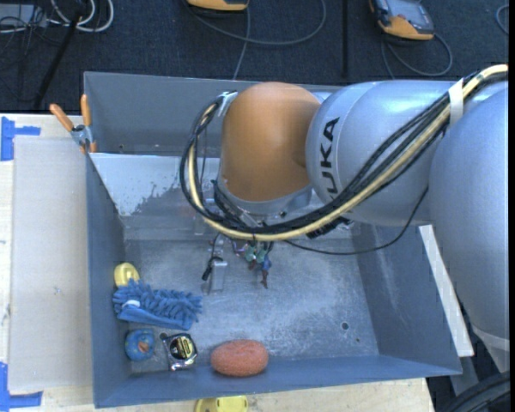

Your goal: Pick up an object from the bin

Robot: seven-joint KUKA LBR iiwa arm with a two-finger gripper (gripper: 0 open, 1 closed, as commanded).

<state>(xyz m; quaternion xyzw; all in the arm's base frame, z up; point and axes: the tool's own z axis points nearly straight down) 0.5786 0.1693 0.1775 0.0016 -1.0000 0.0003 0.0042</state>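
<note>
My gripper hangs over the middle of the bin floor, below the orange wrist cover. Its two fingers stand apart, open, with only bare floor between them. Left of it and lower lies a blue shaggy duster, with a small yellow thing at its upper end. Against the front wall lies a reddish-brown oval lump. A small yellow-and-black tape measure sits to the left of the lump.
A round blue thing lies in the front left corner beside the tape measure. All the loose things are grouped along the bin's front left. The arm and its cables cover the bin's back and right.
</note>
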